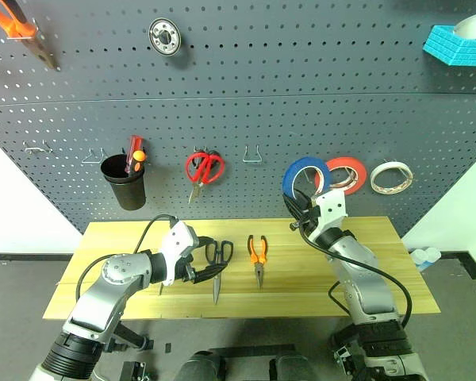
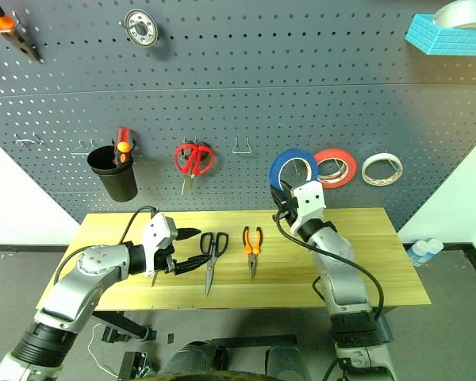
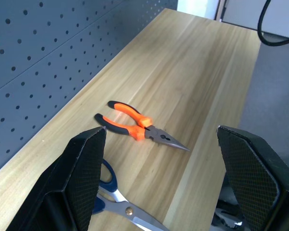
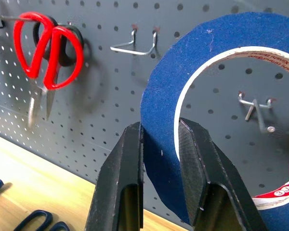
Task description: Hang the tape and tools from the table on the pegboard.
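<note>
Tape: my right claw [image 4: 160, 159] is clamped on the wall of the blue tape roll with the pale inner core [image 4: 216, 62], one finger outside and one inside the ring, so the open middle is free to slip over a hook.
Target hook: a bare metal hook [image 4: 254, 107] shows through the roll's centre on the dark grey perforated pegboard [image 1: 246, 87]; I judge the roll is lined up for it but not yet hung.
Neighbours on the board: a red-orange tape roll [image 1: 345, 173] just beside the blue one, a white roll [image 1: 391, 176] further out, red-handled scissors [image 1: 204, 169] on their own hook, an empty wire hook [image 4: 135, 43] between them and my roll.
Left claw: my left claw [image 3: 159, 192] stands wide open and empty above the counter [image 1: 357, 238], a light wood-grain top, waiting near the tools.
Tools left: the long-bladed scissors with dark handles [image 1: 218, 262] lie just by that claw; the small orange-handled pliers [image 1: 258, 255] lie beside them, apart.
Risk: the hook could catch the roll's edge instead of entering.
</note>
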### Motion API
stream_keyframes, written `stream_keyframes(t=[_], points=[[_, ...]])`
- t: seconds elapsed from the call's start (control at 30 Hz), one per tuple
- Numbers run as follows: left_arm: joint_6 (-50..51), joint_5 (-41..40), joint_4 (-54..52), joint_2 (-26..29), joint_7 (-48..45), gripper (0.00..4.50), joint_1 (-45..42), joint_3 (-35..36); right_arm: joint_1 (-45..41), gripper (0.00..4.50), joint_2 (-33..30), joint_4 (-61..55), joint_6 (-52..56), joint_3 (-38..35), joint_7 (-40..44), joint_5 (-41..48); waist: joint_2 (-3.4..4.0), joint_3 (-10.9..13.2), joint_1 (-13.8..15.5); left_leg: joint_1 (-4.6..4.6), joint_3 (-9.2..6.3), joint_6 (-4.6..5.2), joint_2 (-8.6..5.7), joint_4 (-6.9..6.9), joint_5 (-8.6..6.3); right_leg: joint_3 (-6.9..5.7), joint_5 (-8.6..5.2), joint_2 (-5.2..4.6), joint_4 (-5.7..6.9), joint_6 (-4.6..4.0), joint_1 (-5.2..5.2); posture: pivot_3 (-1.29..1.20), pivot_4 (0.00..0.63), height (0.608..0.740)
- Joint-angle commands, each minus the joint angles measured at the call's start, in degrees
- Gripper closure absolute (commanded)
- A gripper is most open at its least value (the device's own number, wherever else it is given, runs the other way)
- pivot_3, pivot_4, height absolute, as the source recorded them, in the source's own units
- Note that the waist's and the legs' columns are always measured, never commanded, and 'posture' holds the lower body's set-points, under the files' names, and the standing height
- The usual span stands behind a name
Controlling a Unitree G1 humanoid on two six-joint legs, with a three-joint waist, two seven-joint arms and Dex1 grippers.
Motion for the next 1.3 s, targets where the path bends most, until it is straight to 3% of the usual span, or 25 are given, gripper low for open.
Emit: stream_keyframes(t=[0.03,0.37,1.3], points=[[-1.62,-4.02,-2.96,-0.74,-0.45,0.65,0.61,3.86,-2.29,3.83,0.55,0.15,-2.19,-0.08,-0.14,-0.19,0.0,0.0,0.01,0.0,0.0,0.0,0.0,0.0,0.0,0.0,0.0,0.0,0.0,0.0,0.0,-0.01,0.0,0.717],[-6.69,-12.77,-6.77,-5.58,-0.5,0.65,6.17,10.94,-3.75,3.83,-0.5,3.98,-3.1,-0.55,0.84,-0.46,0.03,-0.12,0.05,0.01,0.01,-0.03,0.04,0.02,0.02,0.02,0.03,0.03,0.01,-0.05,0.0,-0.01,0.0,0.717],[-7.67,-16.05,-7.25,-7.14,-0.04,0.65,7.25,11.96,-11.52,3.83,-0.11,18.88,-9.57,-1.08,-0.34,-2.18,0.02,-0.21,-0.01,0.03,0.02,-0.07,0.12,0.02,0.04,0.02,0.07,0.1,0.02,-0.11,0.0,0.01,0.0,0.717]])
